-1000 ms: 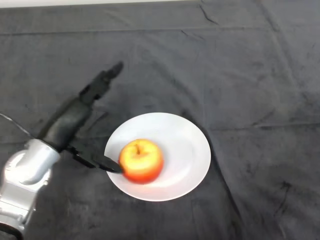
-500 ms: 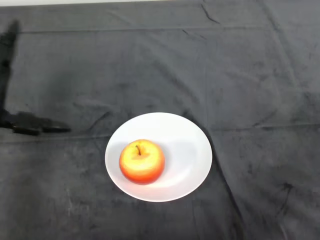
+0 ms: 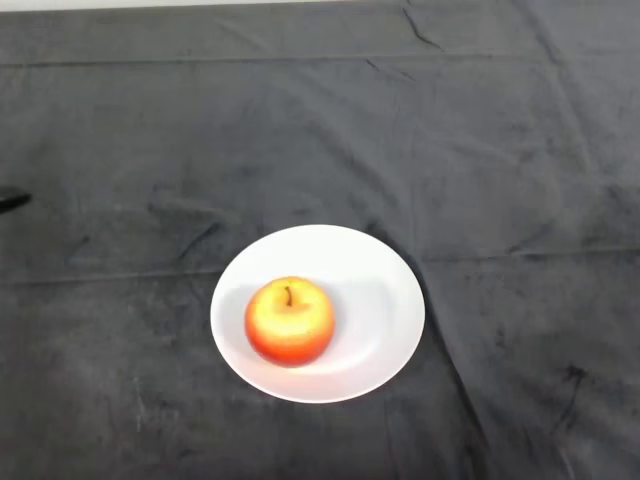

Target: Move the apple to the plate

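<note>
A red and yellow apple [image 3: 289, 321] sits upright, stem up, on the left part of a round white plate [image 3: 375, 290] at the centre front of the table. Only a small black tip of my left hand [image 3: 9, 200] shows at the far left edge of the head view. It is well away from the apple and the plate and touches neither. The remainder of the hand and the arm are out of the picture.
The dark cloth [image 3: 480, 150] covers the whole table, with creases at the back and to the right of the plate. A pale strip [image 3: 150, 4] runs along the table's far edge.
One second ago my hand was at the apple's left side on the plate. It has drawn back left, almost out of view. The apple has shifted slightly right on the plate.
</note>
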You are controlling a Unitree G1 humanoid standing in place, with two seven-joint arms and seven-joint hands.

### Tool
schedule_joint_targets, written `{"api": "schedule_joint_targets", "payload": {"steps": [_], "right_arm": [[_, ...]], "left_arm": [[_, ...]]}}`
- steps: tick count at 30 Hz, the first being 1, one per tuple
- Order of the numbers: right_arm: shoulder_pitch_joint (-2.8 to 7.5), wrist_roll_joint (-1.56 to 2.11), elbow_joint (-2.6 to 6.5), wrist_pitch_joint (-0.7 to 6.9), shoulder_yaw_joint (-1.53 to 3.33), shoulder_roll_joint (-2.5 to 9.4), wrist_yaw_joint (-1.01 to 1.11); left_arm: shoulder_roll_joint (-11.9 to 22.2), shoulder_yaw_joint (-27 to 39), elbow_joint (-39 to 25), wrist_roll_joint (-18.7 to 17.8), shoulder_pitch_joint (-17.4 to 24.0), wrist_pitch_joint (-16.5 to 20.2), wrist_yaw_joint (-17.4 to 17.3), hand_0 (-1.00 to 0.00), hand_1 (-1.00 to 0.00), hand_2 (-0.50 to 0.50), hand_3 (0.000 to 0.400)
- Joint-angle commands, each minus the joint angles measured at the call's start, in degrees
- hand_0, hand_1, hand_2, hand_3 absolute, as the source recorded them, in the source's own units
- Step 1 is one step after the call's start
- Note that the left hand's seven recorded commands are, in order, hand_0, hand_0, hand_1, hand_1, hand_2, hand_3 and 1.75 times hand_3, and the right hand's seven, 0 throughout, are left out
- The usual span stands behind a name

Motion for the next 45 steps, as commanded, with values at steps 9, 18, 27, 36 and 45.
{"api": "schedule_joint_targets", "payload": {"steps": [9, 18, 27, 36, 45], "right_arm": [[-1.23, 0.93, -1.48, -0.32, -0.62, -1.14, 0.17], [-1.33, 0.95, -1.22, -0.37, -0.68, -1.24, 0.28], [-1.42, 0.96, -0.97, -0.42, -0.74, -1.32, 0.39], [-1.50, 0.97, -0.75, -0.47, -0.80, -1.40, 0.49], [-1.56, 0.96, -0.59, -0.51, -0.84, -1.45, 0.57]], "left_arm": [[7.5, 6.5, 5.6, -2.2, -0.2, -3.8, 3.0, 0.00, 0.00, 0.00, 0.000], [10.2, 10.1, 9.4, -3.2, 0.8, -6.2, 4.6, 0.00, 0.00, 0.00, 0.000], [12.4, 12.7, 12.9, -4.3, 1.1, -7.7, 5.5, 0.00, 0.00, 0.00, 0.000], [13.1, 13.7, 15.1, -4.8, 0.3, -8.6, 6.8, 0.00, 0.00, 0.00, 0.000], [12.6, 13.4, 16.5, -4.4, -1.0, -9.7, 8.2, 0.00, 0.00, 0.00, 0.000]]}}
